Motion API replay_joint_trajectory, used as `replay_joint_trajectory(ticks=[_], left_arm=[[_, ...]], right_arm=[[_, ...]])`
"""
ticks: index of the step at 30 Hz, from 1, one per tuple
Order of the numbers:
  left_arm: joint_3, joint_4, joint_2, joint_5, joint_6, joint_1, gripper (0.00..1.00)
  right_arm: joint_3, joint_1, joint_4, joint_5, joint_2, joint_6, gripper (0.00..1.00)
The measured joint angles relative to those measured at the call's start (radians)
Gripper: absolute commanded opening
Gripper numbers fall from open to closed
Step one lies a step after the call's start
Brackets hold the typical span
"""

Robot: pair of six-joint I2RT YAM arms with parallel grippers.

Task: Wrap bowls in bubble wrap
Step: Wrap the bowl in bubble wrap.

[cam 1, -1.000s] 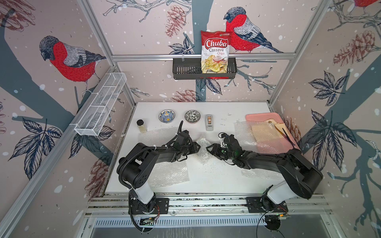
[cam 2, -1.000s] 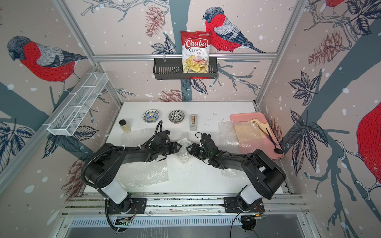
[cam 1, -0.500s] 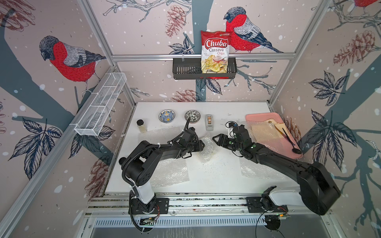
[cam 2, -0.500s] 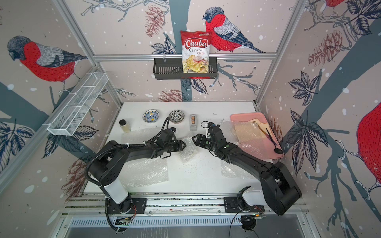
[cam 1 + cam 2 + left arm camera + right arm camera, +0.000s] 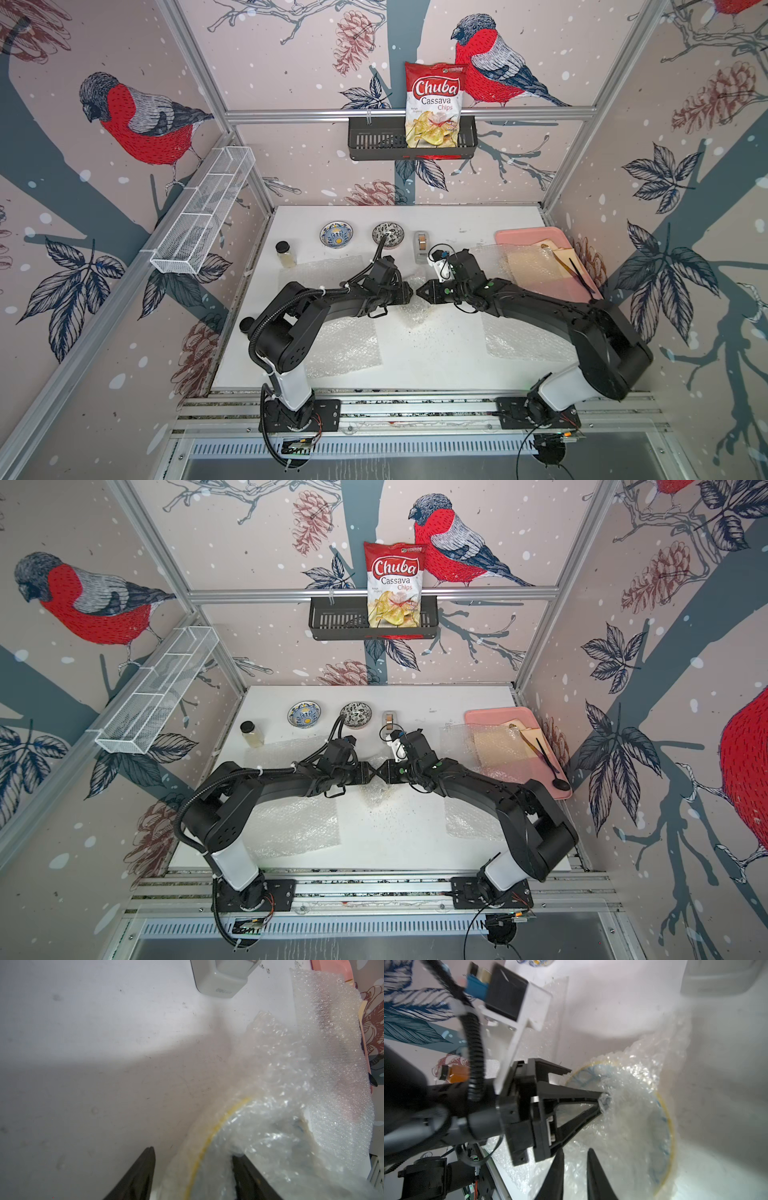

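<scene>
A pale teal bowl with a yellow rim (image 5: 662,1126) lies in the middle of the table, bundled in crumpled bubble wrap (image 5: 415,316). My left gripper (image 5: 409,293) is open. Its fingers straddle the wrapped rim (image 5: 209,1140), one tip poking into the wrap (image 5: 601,1101). My right gripper (image 5: 422,291) meets it tip to tip, jaws nearly together with a fold of wrap between them (image 5: 575,1151). The blue-and-yellow bowl (image 5: 336,235) and the black-and-white bowl (image 5: 388,234) sit bare at the back. Flat bubble wrap sheets lie at the left (image 5: 340,345) and right (image 5: 519,336).
A grey tape dispenser (image 5: 422,246) stands just behind the grippers. A small glass jar (image 5: 285,254) is at the back left. A pink tray (image 5: 523,233) at the right holds bubble wrap, tan paper and a black spoon (image 5: 582,278).
My right gripper swung back toward the tape dispenser, then returned to the bundle and narrowed its jaws. The left gripper edged toward the centre and spread its fingers wider.
</scene>
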Motion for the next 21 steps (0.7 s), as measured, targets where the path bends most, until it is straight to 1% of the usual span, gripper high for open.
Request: replay_joint_trajectory(ticks=[7,12,18,21], left_arm=[[0.003,-0.004,-0.015,-0.004,0.0,0.0,0.71],[-0.009,-0.031,-0.094,-0.029,-0.002,0.005,0.8],[-0.079,-0.042,-0.229,-0.031,-0.012,0.026,0.81],[-0.134,-0.036,-0.268,-0.014,-0.024,0.026,0.8]], right_arm=[[0.082,0.014,-0.023,0.031,0.164,-0.01,0.2],[0.13,0.018,-0.015,0.049,0.226,-0.006,0.2],[0.147,0.021,0.013,0.055,0.255,0.015,0.2],[0.149,0.024,0.021,0.054,0.257,0.02,0.2]])
